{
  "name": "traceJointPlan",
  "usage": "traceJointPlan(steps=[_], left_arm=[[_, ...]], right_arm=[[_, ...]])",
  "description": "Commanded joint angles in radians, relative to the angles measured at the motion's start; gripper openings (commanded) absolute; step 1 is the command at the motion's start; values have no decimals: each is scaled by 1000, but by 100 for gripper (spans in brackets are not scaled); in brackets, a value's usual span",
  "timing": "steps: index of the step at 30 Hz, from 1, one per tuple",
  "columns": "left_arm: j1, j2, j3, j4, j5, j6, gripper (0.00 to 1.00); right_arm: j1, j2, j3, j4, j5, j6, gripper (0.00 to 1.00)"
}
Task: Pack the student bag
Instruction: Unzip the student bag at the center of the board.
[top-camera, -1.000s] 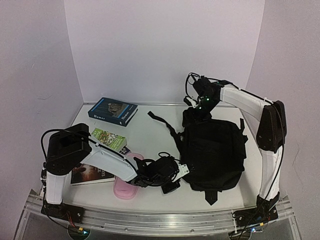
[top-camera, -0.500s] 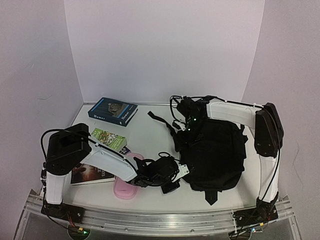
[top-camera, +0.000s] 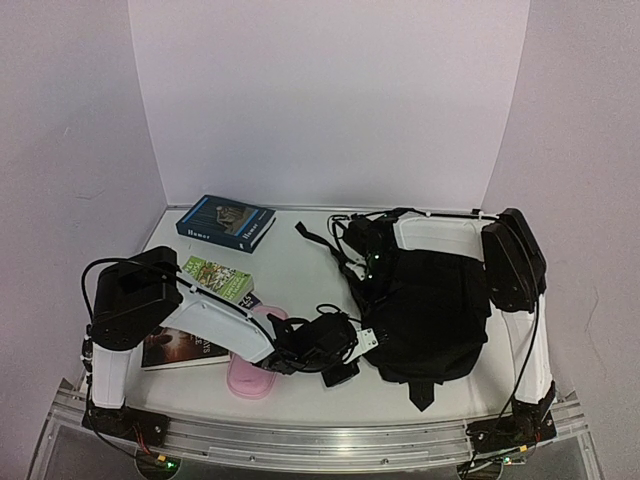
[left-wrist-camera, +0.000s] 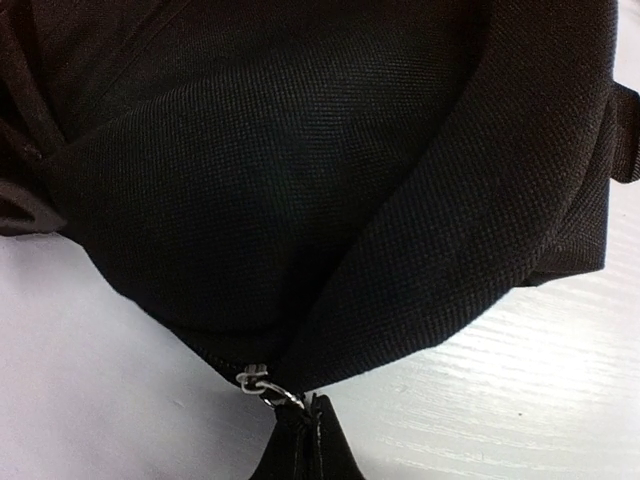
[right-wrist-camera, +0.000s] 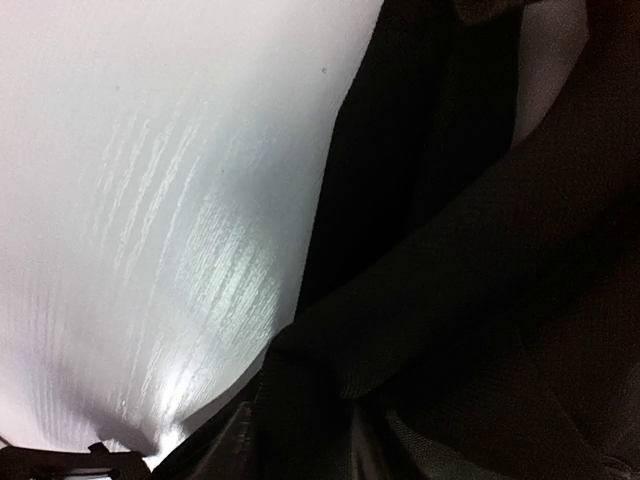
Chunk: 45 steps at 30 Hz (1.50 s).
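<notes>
The student bag (top-camera: 430, 310), a big black fabric backpack, lies flat on the right half of the table. My left gripper (top-camera: 347, 350) sits at its near left corner, shut on the black zip pull tab (left-wrist-camera: 300, 425) behind a small metal ring (left-wrist-camera: 262, 384); bag fabric (left-wrist-camera: 300, 180) fills that view. My right gripper (top-camera: 366, 268) is low at the bag's far left edge. In the right wrist view a fold of black bag fabric (right-wrist-camera: 420, 330) runs down between the jaws (right-wrist-camera: 320, 425), which are closed on it.
A pink pencil case (top-camera: 250, 376) lies just left of my left gripper. A blue book (top-camera: 226, 221) is at the back left, with a green book (top-camera: 218, 277) and a dark book (top-camera: 180, 347) nearer. A black strap (top-camera: 325, 245) trails from the bag's far left.
My right arm has swung left and down from the bag's far edge to its far left side, and its jaws have closed in. The left arm has not moved.
</notes>
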Motion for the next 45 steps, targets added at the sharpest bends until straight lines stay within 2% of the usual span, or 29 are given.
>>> traceJointPlan(steps=[1,7,11,19,23,27,29,33,35,39,45], left_arm=[[-10,-24,4,-137,-3,-11,2],[-63,-11,38,-175,-3,-10,1],[-95,-15,48,-189,-7,-16,0],[-110,-120,-10,-161,-22,-45,0],[-111,-164,-31,-134,-9,-45,0],[-109,-159,-28,-104,12,-51,0],[-107,-154,-28,-60,-1,-71,2],[-81,-152,-4,-73,-17,-159,9],[-64,-159,1,-78,8,-200,13],[-42,-166,12,-73,65,-240,17],[1,-167,43,-84,143,-304,17]], right_arm=[[5,34,86,-4,7,15,0],[-23,58,214,-14,14,42,0],[-92,87,311,-18,10,71,0],[-201,146,387,-16,-41,86,0],[-200,149,366,-15,-183,60,0],[-200,145,365,-14,-259,60,0],[-202,135,373,-21,-264,55,15],[-227,59,354,-25,-256,31,71],[-256,19,335,-26,-283,20,87],[-326,-81,275,-30,-348,-5,98],[-397,-207,147,-59,-416,-85,98]])
